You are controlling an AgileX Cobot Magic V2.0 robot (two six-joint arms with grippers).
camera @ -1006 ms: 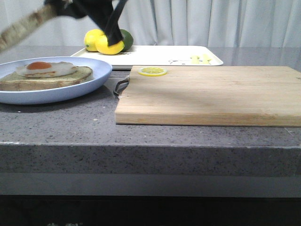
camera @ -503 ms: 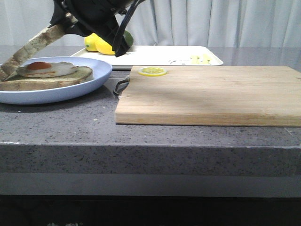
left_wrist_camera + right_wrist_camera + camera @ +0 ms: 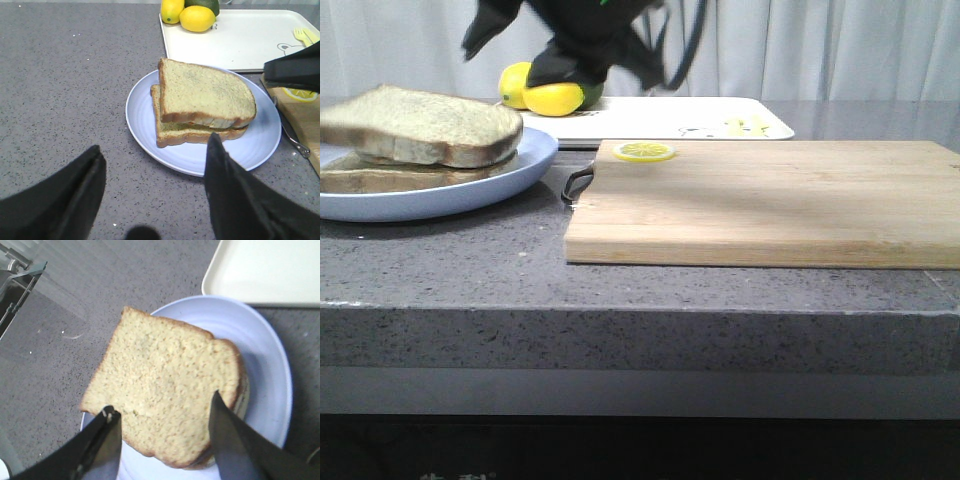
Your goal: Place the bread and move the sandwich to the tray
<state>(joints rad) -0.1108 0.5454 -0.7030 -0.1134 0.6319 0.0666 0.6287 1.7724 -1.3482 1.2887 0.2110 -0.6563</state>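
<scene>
bread (image 3: 425,124) on sandwich (image 3: 380,178), tray (image 3: 650,118) behind

The table (image 3: 470,265) is a grey speckled stone counter with a thick front edge. Directly on it, just under the right gripper (image 3: 160,432), whose fingers stand spread, sits a light blue plate (image 3: 535,160) carrying the sandwich (image 3: 200,107). Beyond that gripper, near the plate's far rim, lies the white tray (image 3: 660,115). A wooden cutting board (image 3: 770,205) lies flat to the gripper's right side, close beside the plate, its metal handle (image 3: 577,183) pointing toward the plate. The left gripper (image 3: 155,192) hangs spread over bare counter on the near side of the plate.
</scene>
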